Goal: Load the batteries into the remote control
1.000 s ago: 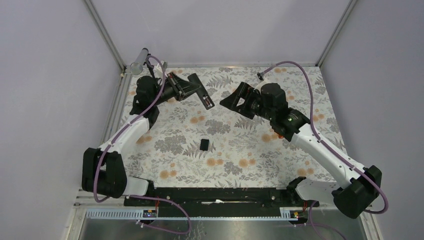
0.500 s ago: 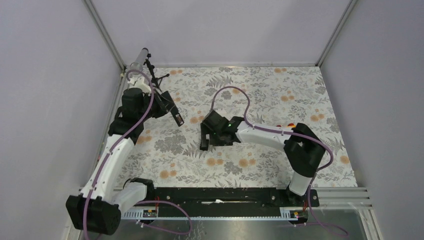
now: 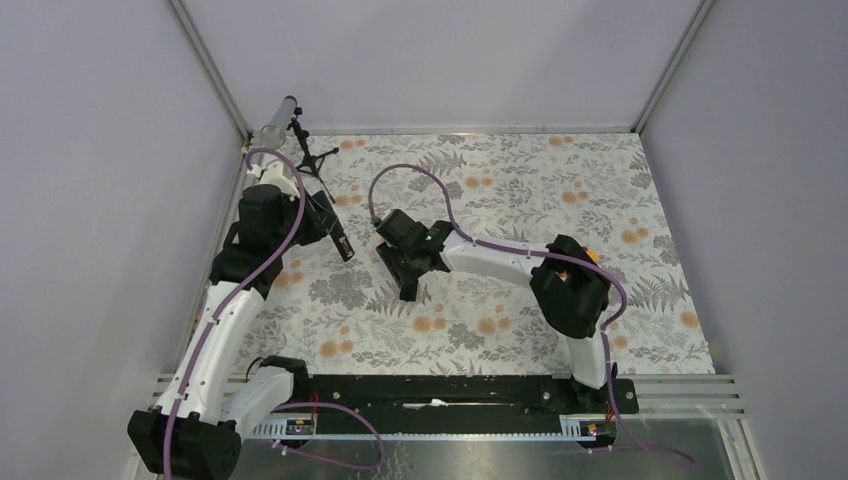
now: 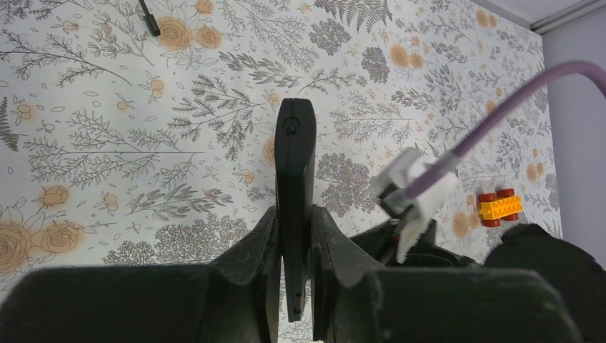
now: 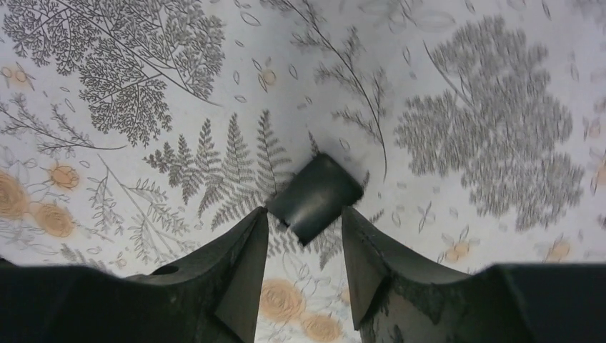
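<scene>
Left wrist: slim black remote control [image 4: 294, 179]

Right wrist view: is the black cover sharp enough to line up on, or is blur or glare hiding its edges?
Right wrist: the cover is slightly soft, with a dull sheen and a soft shadow beyond it, yet its edges read; the right tool is underexposed, nearly featureless. Left wrist: the remote control looks crisp. Top external: even light, no glare.

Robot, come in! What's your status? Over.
Left gripper shut on remote control. Right gripper above black cover, not yet holding it. Batteries in sight in the remote's open compartment. Nothing in the way.
</scene>
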`<action>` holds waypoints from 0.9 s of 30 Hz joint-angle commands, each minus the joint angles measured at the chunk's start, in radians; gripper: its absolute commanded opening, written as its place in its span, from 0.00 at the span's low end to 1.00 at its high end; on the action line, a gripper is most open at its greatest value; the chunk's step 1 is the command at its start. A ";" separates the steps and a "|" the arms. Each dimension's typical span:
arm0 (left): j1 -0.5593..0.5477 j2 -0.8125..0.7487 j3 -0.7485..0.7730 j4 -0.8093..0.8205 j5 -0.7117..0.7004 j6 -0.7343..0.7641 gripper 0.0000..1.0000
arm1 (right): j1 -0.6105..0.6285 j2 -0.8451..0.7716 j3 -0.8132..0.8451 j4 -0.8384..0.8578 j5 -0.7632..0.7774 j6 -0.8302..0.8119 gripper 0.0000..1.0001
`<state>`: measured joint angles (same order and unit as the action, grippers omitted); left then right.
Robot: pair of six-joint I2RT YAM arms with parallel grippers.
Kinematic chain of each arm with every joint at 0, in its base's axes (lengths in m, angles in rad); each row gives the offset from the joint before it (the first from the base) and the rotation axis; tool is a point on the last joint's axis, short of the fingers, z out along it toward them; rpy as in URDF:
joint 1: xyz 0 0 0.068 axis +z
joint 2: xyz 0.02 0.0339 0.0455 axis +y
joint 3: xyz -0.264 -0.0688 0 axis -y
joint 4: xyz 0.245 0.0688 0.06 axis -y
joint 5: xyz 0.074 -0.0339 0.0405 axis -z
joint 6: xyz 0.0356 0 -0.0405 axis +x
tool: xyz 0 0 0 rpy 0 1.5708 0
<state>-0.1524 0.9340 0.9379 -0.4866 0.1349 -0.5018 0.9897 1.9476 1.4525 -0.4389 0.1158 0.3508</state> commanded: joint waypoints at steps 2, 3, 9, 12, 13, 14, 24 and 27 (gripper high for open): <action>0.005 -0.012 0.004 0.009 0.022 0.007 0.00 | 0.000 0.117 0.105 -0.065 -0.070 -0.343 0.46; 0.005 -0.014 0.004 0.005 0.020 0.007 0.00 | -0.002 0.129 0.120 -0.066 -0.061 -0.373 0.45; 0.011 -0.032 0.013 -0.029 -0.021 0.013 0.00 | -0.003 0.193 0.211 -0.100 0.006 -0.425 0.43; 0.015 -0.039 0.016 -0.043 -0.051 0.014 0.00 | -0.004 0.208 0.218 -0.112 0.020 -0.454 0.43; 0.017 -0.041 0.018 -0.044 -0.055 0.015 0.00 | -0.005 0.213 0.216 -0.115 0.023 -0.460 0.42; 0.019 -0.041 0.019 -0.045 -0.058 0.016 0.00 | -0.007 0.219 0.215 -0.120 0.018 -0.465 0.42; 0.030 -0.041 0.015 -0.043 -0.051 0.009 0.00 | -0.040 0.216 0.223 -0.128 -0.022 -0.361 0.30; 0.035 -0.045 0.020 -0.045 -0.059 0.005 0.00 | -0.042 0.181 0.237 -0.139 -0.033 -0.303 0.39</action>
<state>-0.1287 0.9115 0.9379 -0.5606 0.0998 -0.5011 0.9581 2.1670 1.6394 -0.5484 0.1024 -0.0322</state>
